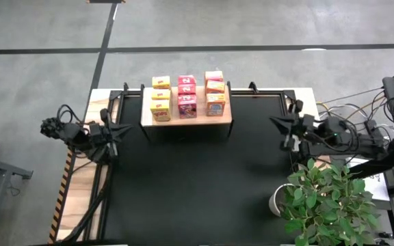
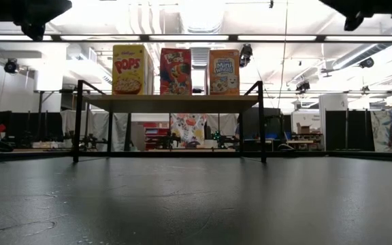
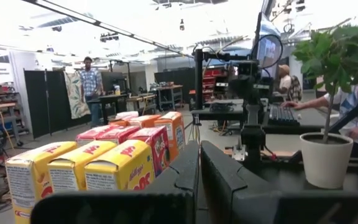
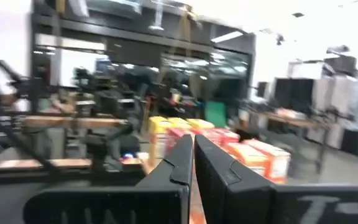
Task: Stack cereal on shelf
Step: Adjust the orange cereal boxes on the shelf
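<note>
Several small cereal boxes stand in three rows on the wooden shelf at the table's far edge: yellow boxes on the left, pink-red boxes in the middle, orange boxes on the right. In the low view the front boxes stand upright on the shelf top. My left gripper hangs shut at the table's left, level with the shelf's left end. My right gripper hangs shut at the right, off the shelf's right end. Both hold nothing.
A black mat covers the table in front of the shelf. A potted plant in a white pot stands at the near right corner. Cables lie beside both arm bases. People stand in the room beyond the table.
</note>
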Available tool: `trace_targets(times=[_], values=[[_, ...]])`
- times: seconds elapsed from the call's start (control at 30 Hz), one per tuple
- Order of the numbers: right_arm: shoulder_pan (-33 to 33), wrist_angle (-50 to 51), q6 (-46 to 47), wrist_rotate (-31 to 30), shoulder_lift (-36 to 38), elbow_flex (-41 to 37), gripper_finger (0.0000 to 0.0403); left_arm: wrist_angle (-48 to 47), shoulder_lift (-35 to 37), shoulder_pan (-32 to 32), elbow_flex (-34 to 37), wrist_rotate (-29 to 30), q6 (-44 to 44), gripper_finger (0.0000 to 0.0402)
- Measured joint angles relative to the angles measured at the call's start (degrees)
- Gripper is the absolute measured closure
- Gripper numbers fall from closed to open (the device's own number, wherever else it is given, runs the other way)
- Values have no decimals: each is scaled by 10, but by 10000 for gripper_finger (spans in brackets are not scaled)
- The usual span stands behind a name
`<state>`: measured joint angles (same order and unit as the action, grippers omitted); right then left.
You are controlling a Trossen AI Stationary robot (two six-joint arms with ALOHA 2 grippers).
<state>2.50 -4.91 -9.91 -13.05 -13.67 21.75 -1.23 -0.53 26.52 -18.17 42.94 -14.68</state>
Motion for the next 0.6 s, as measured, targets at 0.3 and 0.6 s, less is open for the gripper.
trace_targets(times=[0.3, 0.6], values=[[0, -10, -7, -48, -202, 109, 394, 52, -10, 0, 0, 0, -48, 402], [51, 24, -21, -44, -405, 270, 394, 73, -14, 0, 0, 0, -93, 402]])
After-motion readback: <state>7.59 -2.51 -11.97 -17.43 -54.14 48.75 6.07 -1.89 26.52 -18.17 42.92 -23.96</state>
